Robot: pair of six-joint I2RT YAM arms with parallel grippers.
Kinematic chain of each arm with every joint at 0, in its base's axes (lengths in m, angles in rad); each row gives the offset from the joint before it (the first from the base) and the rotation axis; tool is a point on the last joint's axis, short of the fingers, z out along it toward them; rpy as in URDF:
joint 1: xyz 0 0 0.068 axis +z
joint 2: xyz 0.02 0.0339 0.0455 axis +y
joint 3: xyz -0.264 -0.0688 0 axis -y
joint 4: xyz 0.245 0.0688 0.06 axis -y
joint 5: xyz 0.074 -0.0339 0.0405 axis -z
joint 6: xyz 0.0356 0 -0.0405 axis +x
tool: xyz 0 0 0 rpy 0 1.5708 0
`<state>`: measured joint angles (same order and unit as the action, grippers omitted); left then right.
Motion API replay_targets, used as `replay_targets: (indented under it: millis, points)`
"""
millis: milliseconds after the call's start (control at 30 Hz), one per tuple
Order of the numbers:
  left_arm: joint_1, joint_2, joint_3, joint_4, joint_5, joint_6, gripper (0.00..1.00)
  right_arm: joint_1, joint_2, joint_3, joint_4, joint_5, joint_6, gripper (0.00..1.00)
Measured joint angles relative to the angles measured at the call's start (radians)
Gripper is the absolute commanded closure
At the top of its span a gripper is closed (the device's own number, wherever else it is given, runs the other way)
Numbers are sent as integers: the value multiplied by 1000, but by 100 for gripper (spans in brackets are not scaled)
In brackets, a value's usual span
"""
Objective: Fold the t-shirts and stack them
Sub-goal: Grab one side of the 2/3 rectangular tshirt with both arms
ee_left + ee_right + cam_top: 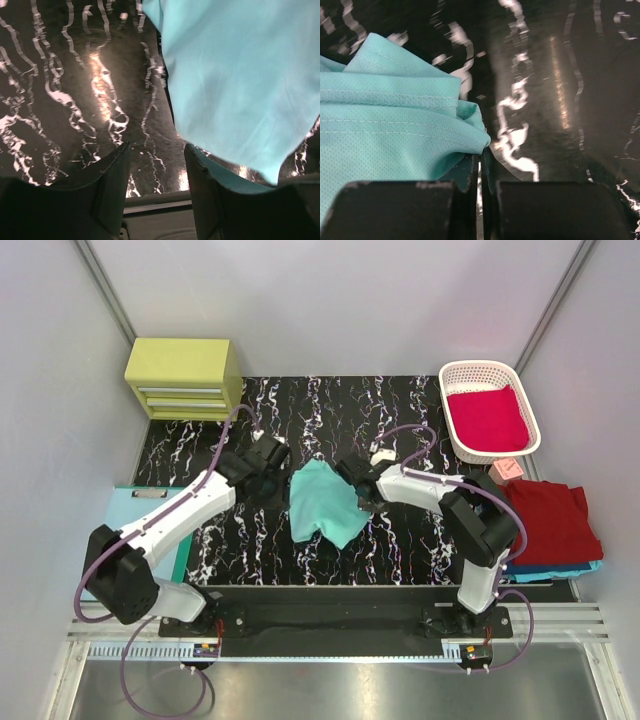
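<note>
The right claw (481, 162) pinches only the edge of the mint-teal shirt (385, 130); it could slip. The left claw (157, 150) beside the shirt gapes empty.

The mint-teal shirt (325, 502) lies loosely bunched on the bench (400, 552), well to the left of the white basket (452, 377) and nearer me. My right hand (481, 162) pinches its stitched hem. The crimson shirt (487, 418) sits folded inside the basket. Just on my side of the basket, the dark red shirt (548, 520) lies folded flat on a blue shirt (560, 568), of which only the edge shows.
</note>
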<state>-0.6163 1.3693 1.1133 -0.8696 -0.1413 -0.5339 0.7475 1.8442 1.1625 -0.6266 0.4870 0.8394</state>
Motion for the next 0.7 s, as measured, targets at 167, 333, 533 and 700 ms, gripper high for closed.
replay_targets:
  millis: [167,333,533,700]
  points:
    - [-62,36,35,5,39,15,49,-69,-11,-15,-7,-9,38,100]
    - [-122,97,82,14,70,21,48,-109,-22,-29,-7,-22,58,100]
    - [-160,261,250,32,80,23,47,-114,-24,-30,-6,-32,59,100]
    - [-171,406,403,42,82,42,47,-114,-24,-30,-6,-34,55,100]
